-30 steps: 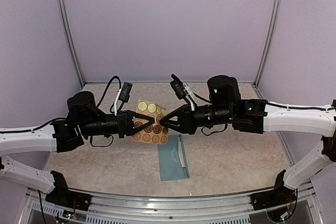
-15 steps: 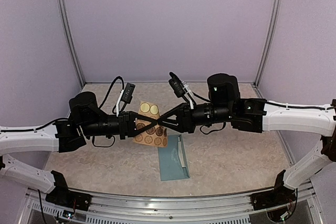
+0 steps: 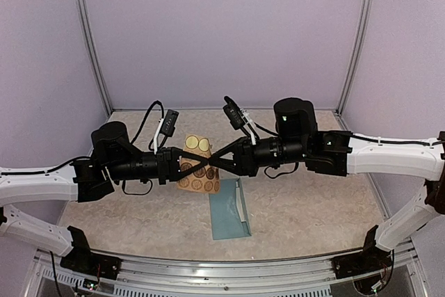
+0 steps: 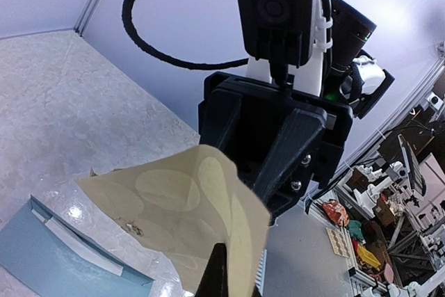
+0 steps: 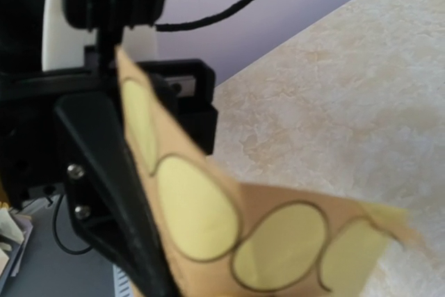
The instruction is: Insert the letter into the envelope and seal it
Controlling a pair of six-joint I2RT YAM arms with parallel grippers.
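Left wrist camera looks along the left gripper [image 3: 211, 164], whose jaws are pressed fully together on the lower edge of the tan sticker sheet [image 4: 181, 220]. One dark fingertip [image 4: 220, 276] shows at the bottom of the paper. The sheet rises from it in a curl, held up off the table [image 3: 313, 206].

The right gripper [image 3: 208, 161] meets it head-on. Seen from above, the two sets of fingers cross in an X right at the sheet. In the left wrist view one of the right gripper's tapered fingers [image 4: 281, 151] runs down behind the sheet's far edge. The paper hides its tips, so I cannot tell whether it is closed on the sheet or only beside it.

The right wrist view is filled by the blurred sheet and its row of pale yellow round stickers, with the left gripper's black body behind.

The teal-blue envelope [image 3: 226, 213] lies flat on the table, near the grippers but closer to the arm bases, and neither gripper touches it. A paler strip runs along its right edge.
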